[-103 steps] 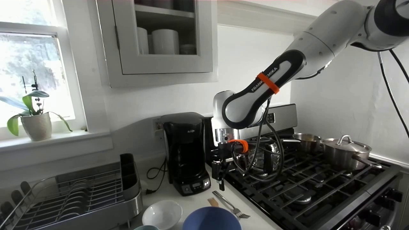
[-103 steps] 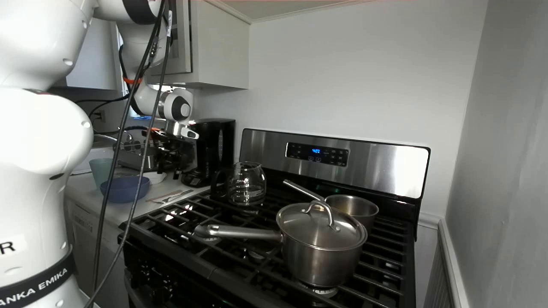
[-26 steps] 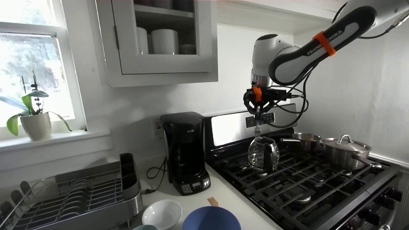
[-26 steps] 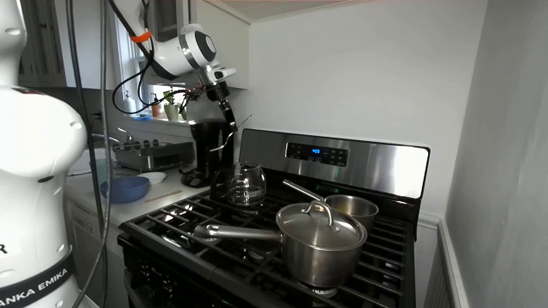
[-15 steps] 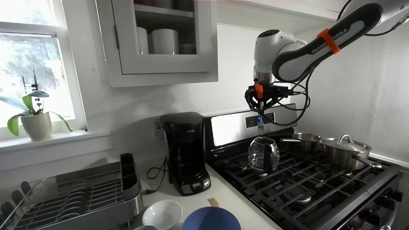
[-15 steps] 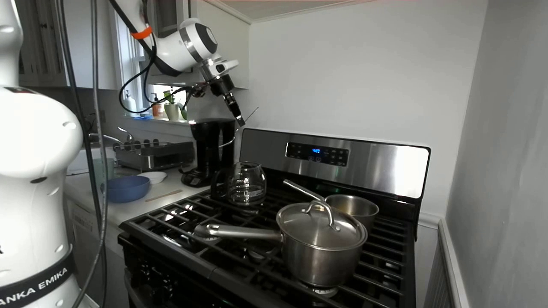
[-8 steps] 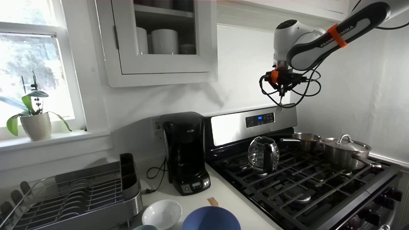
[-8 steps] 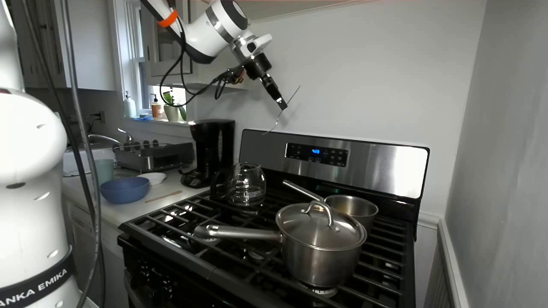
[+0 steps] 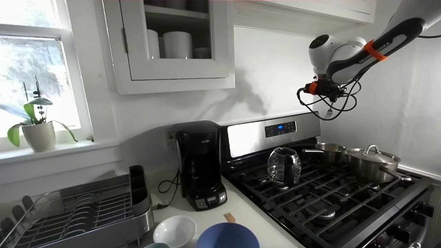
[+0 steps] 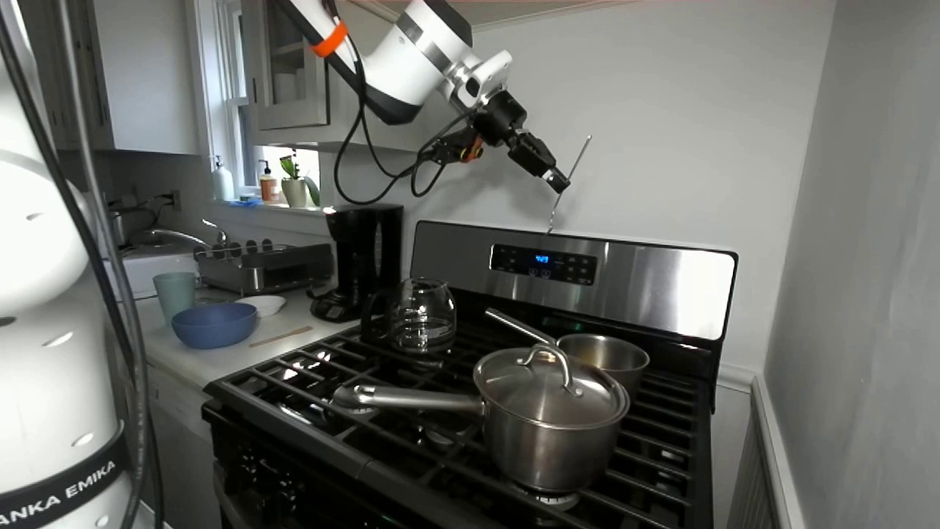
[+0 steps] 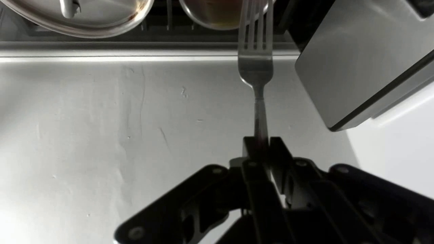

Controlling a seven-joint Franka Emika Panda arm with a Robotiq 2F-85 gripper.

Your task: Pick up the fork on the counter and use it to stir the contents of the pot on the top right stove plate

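My gripper [image 11: 266, 139] is shut on the handle of the metal fork [image 11: 256, 69], whose tines point away from the jaws. In an exterior view the fork [image 10: 580, 158] hangs tilted in mid-air, tines down, with the gripper [image 10: 562, 184] above the range's back panel. An open steel pot [image 10: 634, 378] with a long handle stands at the back right of the range, lower than the fork; it hides the stove plate under it. In the wrist view the tines overlap this pot's rim [image 11: 203, 21]. The pale counter [image 9: 268, 231] lies left of the range.
A lidded steel pot [image 10: 551, 448] stands in front of the open one. A glass carafe [image 9: 275, 168] sits on the back left burner, beside the coffee maker [image 9: 200, 137]. A blue bowl [image 9: 227, 237] and a wooden utensil [image 9: 230, 217] are on the counter. Overhead is a cabinet [image 9: 179, 70].
About seven seconds ago the fork lay on the counter under the gripper. Held now, it has travelled past the carafe toward the back right of the range during the last second.
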